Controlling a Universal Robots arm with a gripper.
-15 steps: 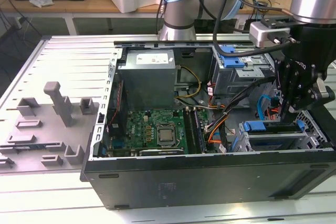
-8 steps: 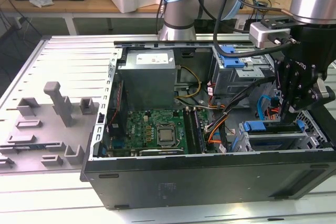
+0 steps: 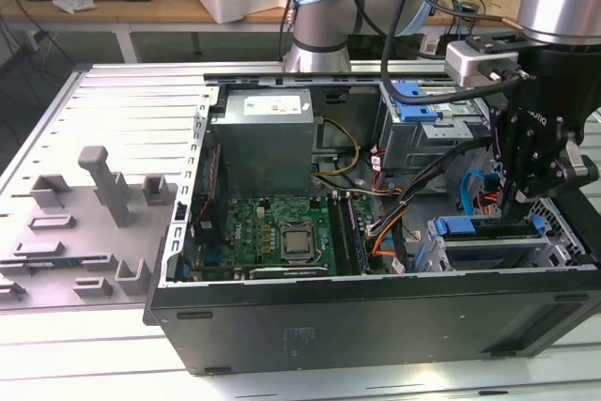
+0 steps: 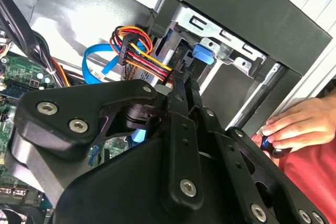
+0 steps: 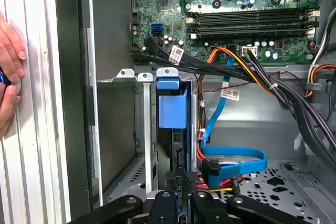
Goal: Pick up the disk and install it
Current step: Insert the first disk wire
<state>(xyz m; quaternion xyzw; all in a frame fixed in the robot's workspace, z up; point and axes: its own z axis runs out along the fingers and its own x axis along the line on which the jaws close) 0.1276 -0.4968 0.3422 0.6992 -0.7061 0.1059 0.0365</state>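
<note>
The disk stands on edge in a slot of the metal drive cage at the front corner of the open computer case. Its blue plastic frame shows along the cage top in the exterior view, and the frame's blue tab shows in both wrist views. My gripper hangs over the cage at the exterior view's right. Its dark fingers are shut, with the tips against the near end of the disk. I cannot see whether they pinch it.
Orange, red, black and blue cables lie beside the cage. The motherboard and grey power supply box take up the rest of the case. A person's hand rests on the slatted table outside the case wall. Grey fixtures stand at the exterior view's left.
</note>
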